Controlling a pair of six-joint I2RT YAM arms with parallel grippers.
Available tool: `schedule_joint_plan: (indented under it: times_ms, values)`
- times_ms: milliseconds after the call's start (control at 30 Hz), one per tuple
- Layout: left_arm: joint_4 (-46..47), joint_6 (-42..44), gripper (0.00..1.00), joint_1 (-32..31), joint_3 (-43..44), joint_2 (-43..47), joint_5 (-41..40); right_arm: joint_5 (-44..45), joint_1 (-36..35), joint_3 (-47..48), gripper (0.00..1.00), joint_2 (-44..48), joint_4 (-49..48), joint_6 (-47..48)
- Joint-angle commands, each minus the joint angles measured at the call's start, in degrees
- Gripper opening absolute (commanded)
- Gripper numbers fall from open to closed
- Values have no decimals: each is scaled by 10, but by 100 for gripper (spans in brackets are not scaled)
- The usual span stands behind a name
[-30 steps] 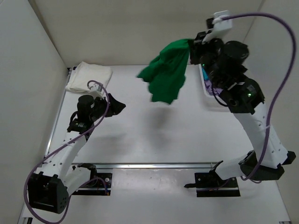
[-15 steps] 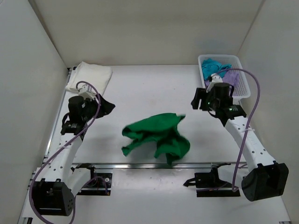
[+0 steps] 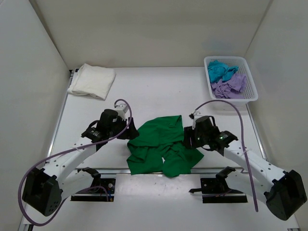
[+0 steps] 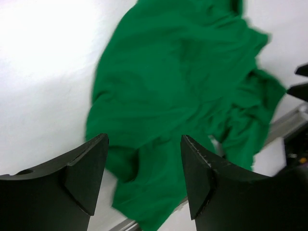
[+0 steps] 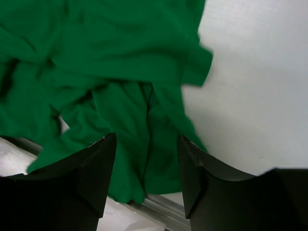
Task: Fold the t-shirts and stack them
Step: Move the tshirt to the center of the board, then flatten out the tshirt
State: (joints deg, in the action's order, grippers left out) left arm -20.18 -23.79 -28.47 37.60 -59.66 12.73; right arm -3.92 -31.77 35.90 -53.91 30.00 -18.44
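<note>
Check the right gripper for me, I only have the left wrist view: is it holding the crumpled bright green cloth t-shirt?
Observer: No. The right gripper is open over the right side of the crumpled bright green cloth t-shirt, with nothing between its jaws.
Operator: Any shirt folded yet?
Observer: One. A cream-white cloth t-shirt lies folded at the far left corner of the table.
Operator: The rest?
Observer: A teal t-shirt and a lilac t-shirt lie bunched in the white plastic lattice basket at the far right.
</note>
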Motion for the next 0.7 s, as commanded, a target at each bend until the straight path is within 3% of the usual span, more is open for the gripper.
schedule_joint_plan:
  times_ms: [0,100,167,333,467,633,667]
  values:
    - [-41,-1,73,14,-45,37,-39,15,-44,-25,51,-22,-48,-60]
    - [-28,-22,73,8,-73,52,-48,59,-38,-13,54,-45,-48,-68]
    - [-30,-29,74,0,-80,42,-75,66,10,-14,57,-59,-56,-96]
    - [17,-81,73,15,-136,53,-88,-20,103,-72,57,-67,-200,-110]
    - [46,-81,74,35,-142,43,-69,-74,133,-69,56,-133,-279,-91]
    - [110,-104,72,18,-161,13,-22,-101,115,-95,54,-122,-344,-94]
    - [132,-109,70,15,-172,1,-17,-140,142,-116,53,-122,-377,-98]
